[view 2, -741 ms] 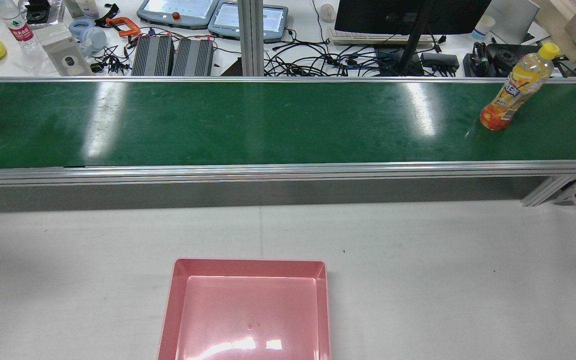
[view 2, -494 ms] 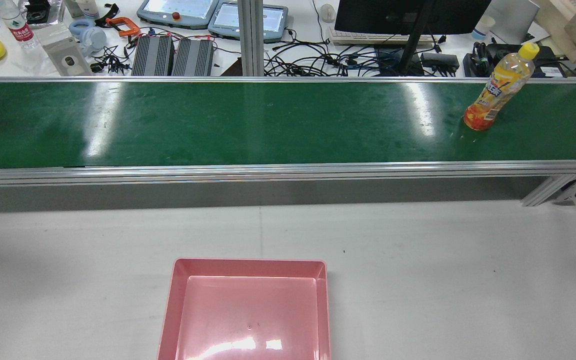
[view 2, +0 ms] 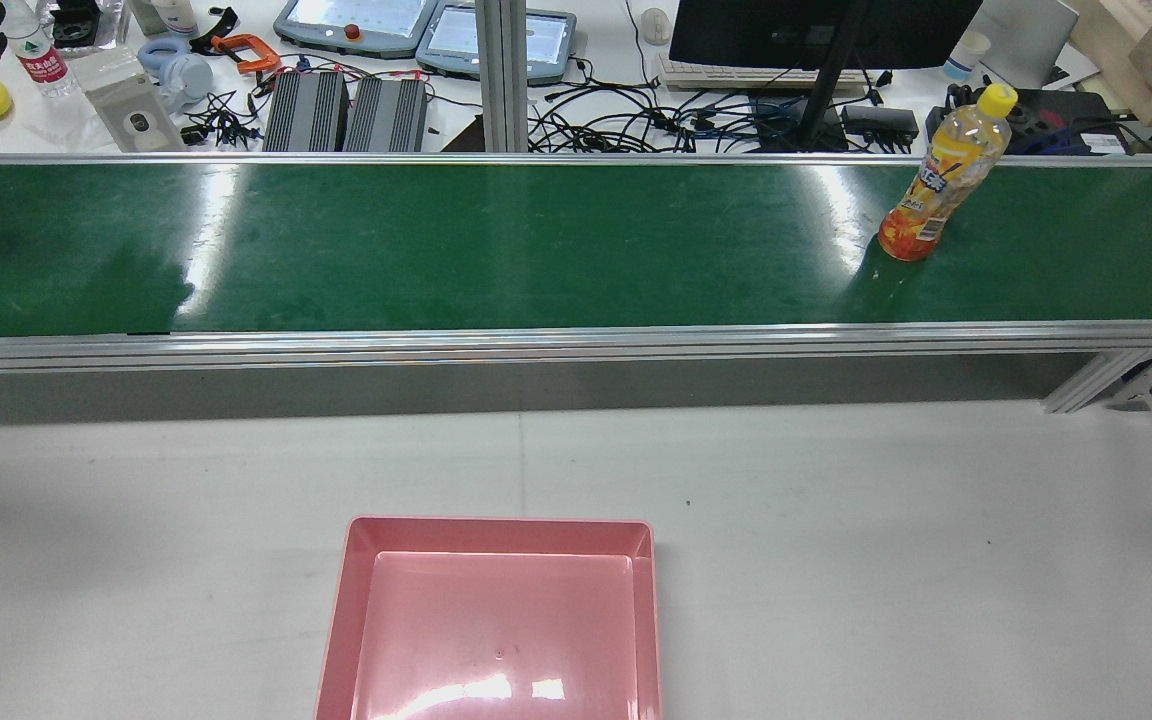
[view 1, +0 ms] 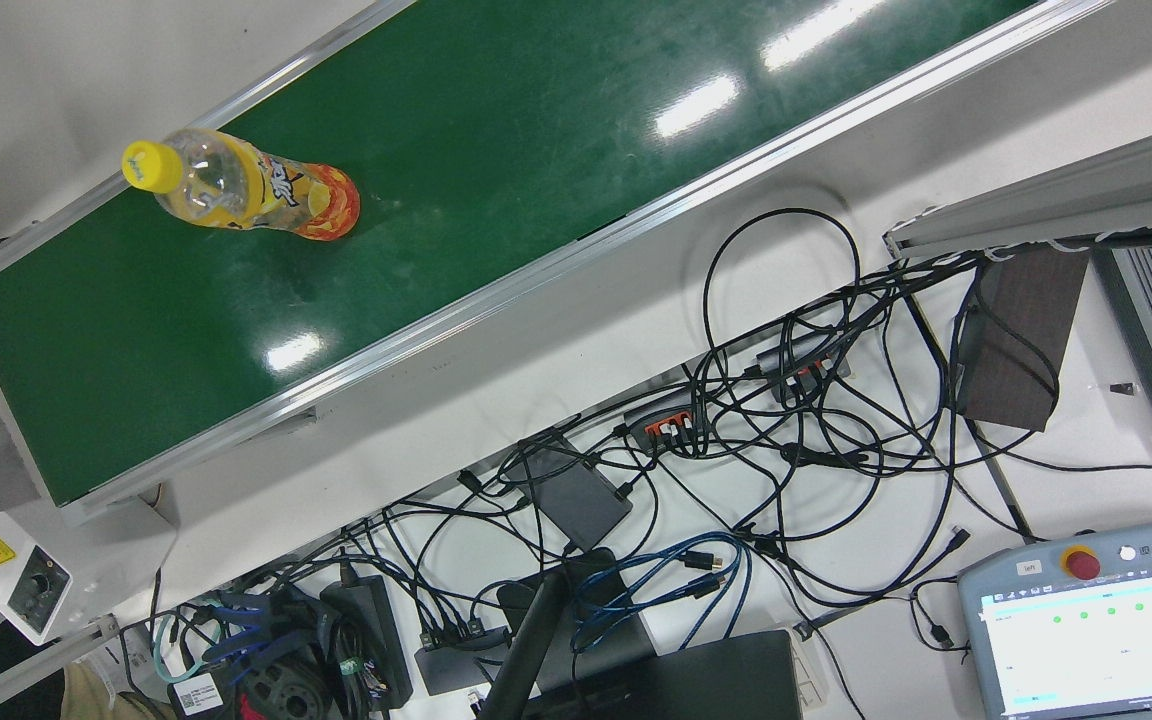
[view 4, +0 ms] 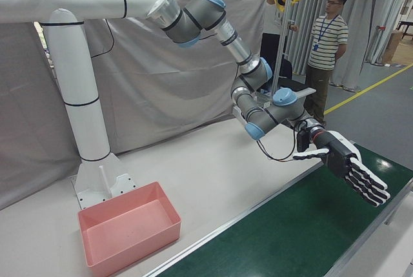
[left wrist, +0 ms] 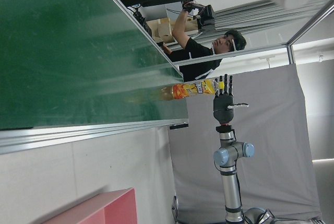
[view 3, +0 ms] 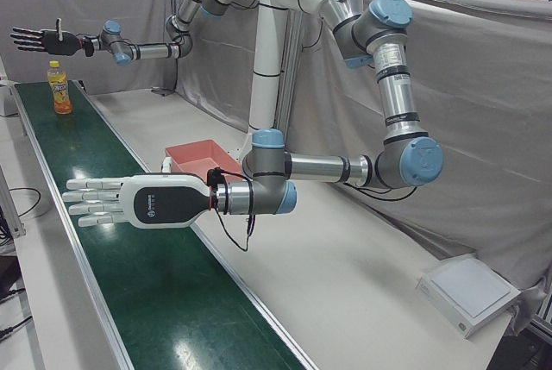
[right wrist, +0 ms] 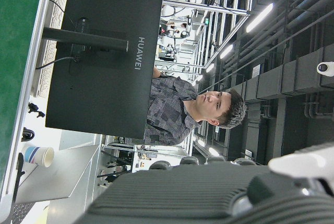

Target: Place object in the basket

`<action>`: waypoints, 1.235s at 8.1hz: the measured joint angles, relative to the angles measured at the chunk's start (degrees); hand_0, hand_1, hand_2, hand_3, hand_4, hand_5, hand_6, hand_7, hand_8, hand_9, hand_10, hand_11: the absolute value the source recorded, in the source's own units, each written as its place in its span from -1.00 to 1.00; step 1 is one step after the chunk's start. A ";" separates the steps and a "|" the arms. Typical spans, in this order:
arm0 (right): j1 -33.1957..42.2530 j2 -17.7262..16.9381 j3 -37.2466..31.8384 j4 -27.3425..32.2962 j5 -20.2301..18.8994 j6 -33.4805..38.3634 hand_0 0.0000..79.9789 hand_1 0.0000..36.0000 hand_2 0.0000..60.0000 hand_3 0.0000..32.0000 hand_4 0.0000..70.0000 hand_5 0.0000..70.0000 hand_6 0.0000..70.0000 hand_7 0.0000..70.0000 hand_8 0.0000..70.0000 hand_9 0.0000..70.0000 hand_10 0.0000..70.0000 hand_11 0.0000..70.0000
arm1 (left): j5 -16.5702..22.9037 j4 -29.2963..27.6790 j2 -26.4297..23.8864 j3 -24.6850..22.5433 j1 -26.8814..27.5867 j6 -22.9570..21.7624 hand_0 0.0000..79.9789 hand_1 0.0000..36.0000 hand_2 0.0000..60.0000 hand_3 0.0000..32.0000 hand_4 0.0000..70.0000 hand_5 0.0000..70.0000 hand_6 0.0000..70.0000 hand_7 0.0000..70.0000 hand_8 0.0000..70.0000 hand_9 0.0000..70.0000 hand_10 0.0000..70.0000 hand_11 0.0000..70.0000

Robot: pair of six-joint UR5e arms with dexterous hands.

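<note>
**Orange drink bottle upright below the flat right hand**

Black-palmed, the right hand (view 3: 39, 40) is spread flat with its fingers straight out, holding nothing, in the air over the far end of the green conveyor surface (view 2: 536, 250). The orange drink bottle (view 3: 59, 87) stands upright on that surface just below the hand, clear of it. Well apart along the belt, the white left hand (view 3: 129, 202) hovers equally flat and empty. The pink basket (view 2: 496, 525) sits on the white surface (view 2: 836, 550) beside the belt.
</note>
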 measured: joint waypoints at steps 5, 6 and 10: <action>0.00 0.00 0.00 -0.02 0.00 -0.02 -1.00 -1.00 -1.00 -1.00 -1.00 -1.00 -1.00 -1.00 -1.00 -1.00 -1.00 -1.00 | -3.00 -9.43 -0.44 8.59 3.16 -6.87 0.68 -0.25 -1.00 -1.00 -1.00 -0.84 -1.00 -1.00 -1.00 -1.00 -1.00 -1.00; 0.00 0.00 0.00 -0.03 0.00 -0.01 -1.00 -1.00 -1.00 -1.00 -1.00 -1.00 -1.00 -1.00 -1.00 -1.00 -1.00 -1.00 | -4.49 -11.33 -0.62 11.17 5.04 -9.71 0.79 -0.20 -1.00 -1.00 -1.00 -0.89 -1.00 -1.00 -1.00 -1.00 -1.00 -1.00; 0.00 0.00 0.00 0.00 0.00 -0.02 -1.00 -1.00 -1.00 -1.00 -1.00 -1.00 -1.00 -1.00 -1.00 -1.00 -1.00 -1.00 | -5.83 -1.94 -0.37 4.06 5.94 -6.70 0.74 -0.22 -1.00 -1.00 -1.00 -0.89 -1.00 -1.00 -1.00 -1.00 -1.00 -1.00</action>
